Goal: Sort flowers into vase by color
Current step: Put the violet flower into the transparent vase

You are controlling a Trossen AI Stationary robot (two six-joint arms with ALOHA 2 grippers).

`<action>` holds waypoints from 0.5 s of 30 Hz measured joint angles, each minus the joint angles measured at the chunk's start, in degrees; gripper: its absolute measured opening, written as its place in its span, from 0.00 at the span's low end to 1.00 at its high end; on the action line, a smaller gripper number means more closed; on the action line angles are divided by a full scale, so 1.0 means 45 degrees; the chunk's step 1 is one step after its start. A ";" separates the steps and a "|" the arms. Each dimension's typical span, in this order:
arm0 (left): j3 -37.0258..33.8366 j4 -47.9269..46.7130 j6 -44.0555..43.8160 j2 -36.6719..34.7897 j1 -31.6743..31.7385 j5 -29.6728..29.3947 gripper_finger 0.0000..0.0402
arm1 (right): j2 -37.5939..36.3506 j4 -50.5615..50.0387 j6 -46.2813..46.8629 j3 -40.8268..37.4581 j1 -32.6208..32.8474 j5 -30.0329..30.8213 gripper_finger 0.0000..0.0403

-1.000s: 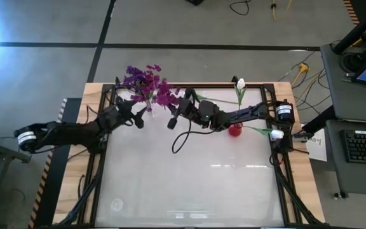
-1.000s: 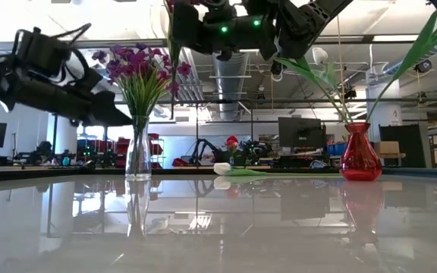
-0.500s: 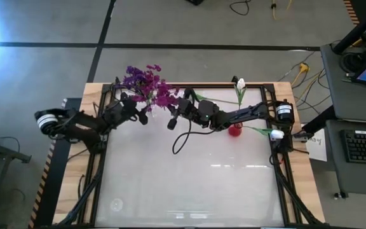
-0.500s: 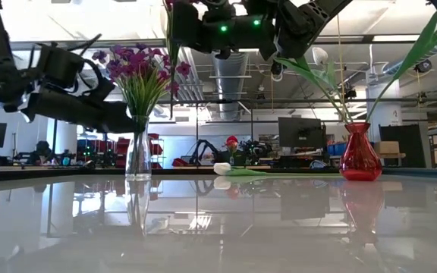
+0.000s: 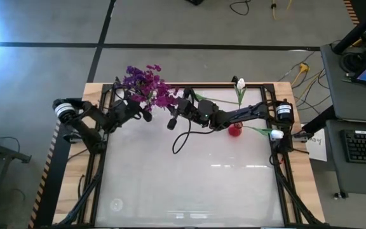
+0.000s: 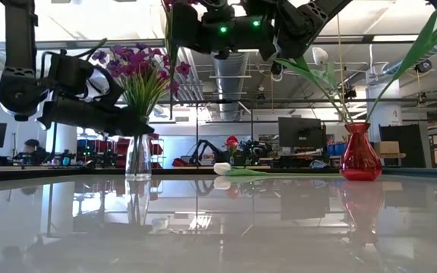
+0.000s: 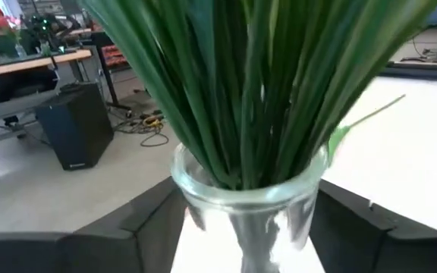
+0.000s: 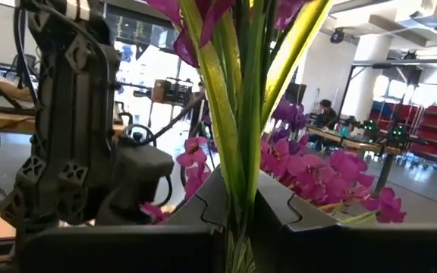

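Observation:
A clear glass vase (image 7: 249, 205) (image 6: 138, 155) stands near the table's far left and holds a bunch of purple flowers (image 5: 143, 83) (image 6: 139, 64). My left gripper (image 7: 249, 235) (image 5: 140, 113) is open, a finger on either side of the vase's neck; I cannot tell whether they touch it. My right gripper (image 8: 237, 224) (image 5: 173, 114) hovers to the right of the bunch, shut on one purple flower. A red vase (image 5: 235, 130) (image 6: 359, 155) holds two white tulips (image 5: 241, 83). Another white tulip (image 6: 222, 168) lies flat on the table. My right gripper pinches the green stem (image 8: 241, 182) of one purple flower between its two fingers. The flower is upright and lifted clear, with its blossoms (image 8: 203, 15) above the fingers. Its thin stem (image 6: 171, 68) hangs down beside the bunch in the vase.
The glossy white table (image 5: 189, 184) stretches toward the near edge. A black cable (image 5: 182, 140) loops below the right arm. Black frame rails (image 5: 97, 172) run along both sides. People sit at desks in the room behind.
My left arm has swung in from the table's left side, and its gripper has travelled toward the clear vase until its fingers stand around the neck. The held flower and both vases have stayed where they were.

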 joint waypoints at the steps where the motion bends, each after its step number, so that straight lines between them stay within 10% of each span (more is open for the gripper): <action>1: 0.0000 0.0146 -0.0066 0.0157 0.0003 0.0002 0.56 | 0.0000 0.0005 0.0007 0.0019 -0.0052 -0.0169 0.06; 9: -0.0024 0.1360 -0.0428 0.1323 0.0010 0.0003 0.33 | 0.0000 0.0034 0.0837 0.0544 -0.0665 -0.1326 0.06; 15: -0.0024 0.2054 -0.0979 0.1903 0.0010 -0.0018 0.35 | 0.0053 0.0078 0.2019 0.0893 -0.1233 -0.2819 0.06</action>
